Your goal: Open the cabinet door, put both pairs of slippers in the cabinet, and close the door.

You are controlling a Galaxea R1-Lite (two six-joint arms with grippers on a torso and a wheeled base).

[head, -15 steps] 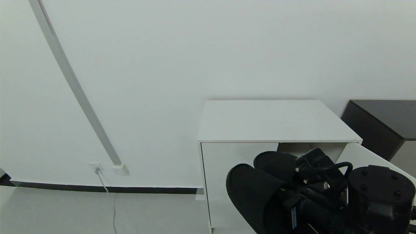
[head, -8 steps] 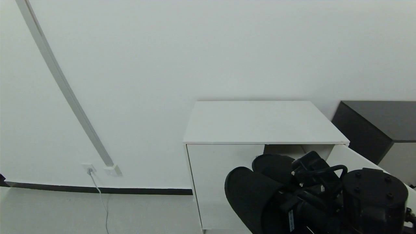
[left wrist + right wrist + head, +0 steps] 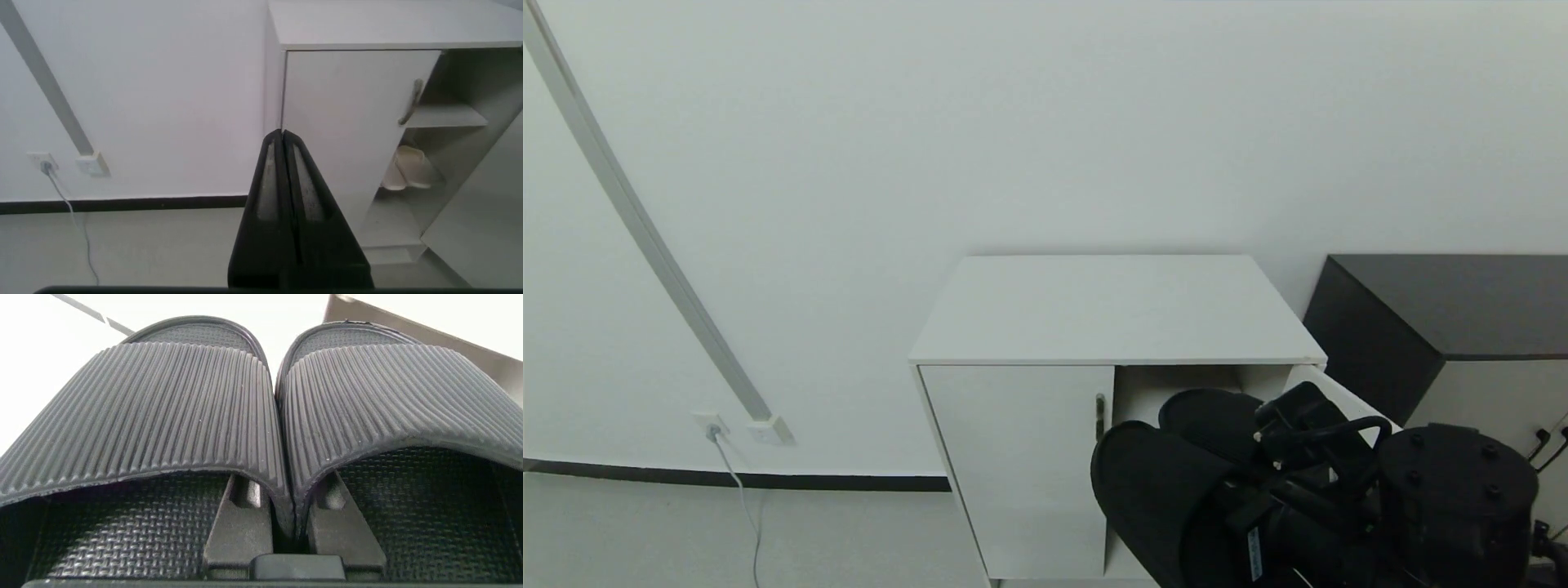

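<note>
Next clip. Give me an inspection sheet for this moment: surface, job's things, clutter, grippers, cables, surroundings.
Surface: grey floor under the white cabinet, which stands against the wall.
Job's things: right door open, left door shut. The black slippers are held up in front of the opening. The pale slippers lie on a lower shelf inside.
Clutter: nothing seen.
Grippers: right gripper shut on the black slippers, a finger inside each. The left gripper is shut, holds nothing and is apart from the cabinet.
Cables: one cable hangs from a wall socket to the floor.
Surroundings: white wall, slanted wall strip, dark cabinet to the right.
</note>
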